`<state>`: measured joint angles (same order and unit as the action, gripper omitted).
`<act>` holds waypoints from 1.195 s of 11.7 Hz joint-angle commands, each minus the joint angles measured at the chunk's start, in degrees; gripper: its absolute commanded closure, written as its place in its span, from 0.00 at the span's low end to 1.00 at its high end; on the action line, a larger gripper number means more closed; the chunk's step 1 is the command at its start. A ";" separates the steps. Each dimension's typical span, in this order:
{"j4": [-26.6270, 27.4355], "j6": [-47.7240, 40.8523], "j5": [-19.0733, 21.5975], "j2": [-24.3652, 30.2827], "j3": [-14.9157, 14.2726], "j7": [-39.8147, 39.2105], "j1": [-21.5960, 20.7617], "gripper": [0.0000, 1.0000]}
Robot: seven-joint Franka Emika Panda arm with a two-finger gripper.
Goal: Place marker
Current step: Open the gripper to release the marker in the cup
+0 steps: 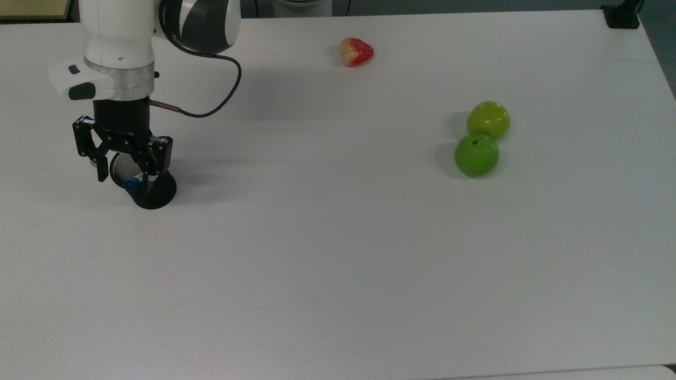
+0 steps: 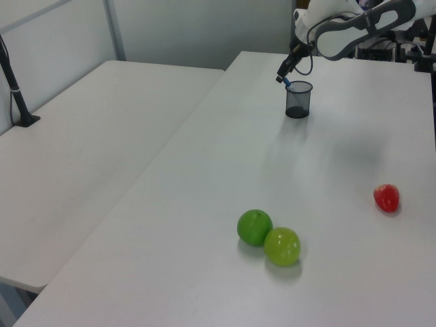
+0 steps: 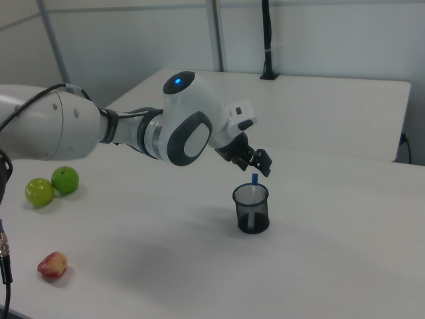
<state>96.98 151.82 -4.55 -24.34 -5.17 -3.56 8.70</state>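
Upright inside a black mesh cup (image 3: 251,209), the marker (image 3: 254,179) shows its blue cap above the rim, seen in the top view as a blue tip (image 1: 130,184) against the wire weave. No lettering can be read on it. Directly above, the black end effector (image 1: 122,161) hangs with its fingers spread wide, holding nothing. The round cup stands on a smooth white worktop (image 1: 338,264). Well apart lie two glossy green apples (image 1: 477,154) touching each other, and a red, strawberry-shaped fruit (image 1: 356,51) farther off.
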 commanded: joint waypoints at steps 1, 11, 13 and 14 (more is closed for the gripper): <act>1.37 1.29 -0.37 1.23 -0.19 1.19 -0.78 0.00; -2.67 -16.78 -0.46 6.75 0.51 2.68 -9.82 0.00; -2.67 -26.17 -0.46 9.65 0.42 2.68 -12.90 0.00; -2.67 -30.57 -0.46 11.32 0.51 2.68 -13.70 0.00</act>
<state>92.97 130.35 -4.56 -17.69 -4.17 -1.94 -2.49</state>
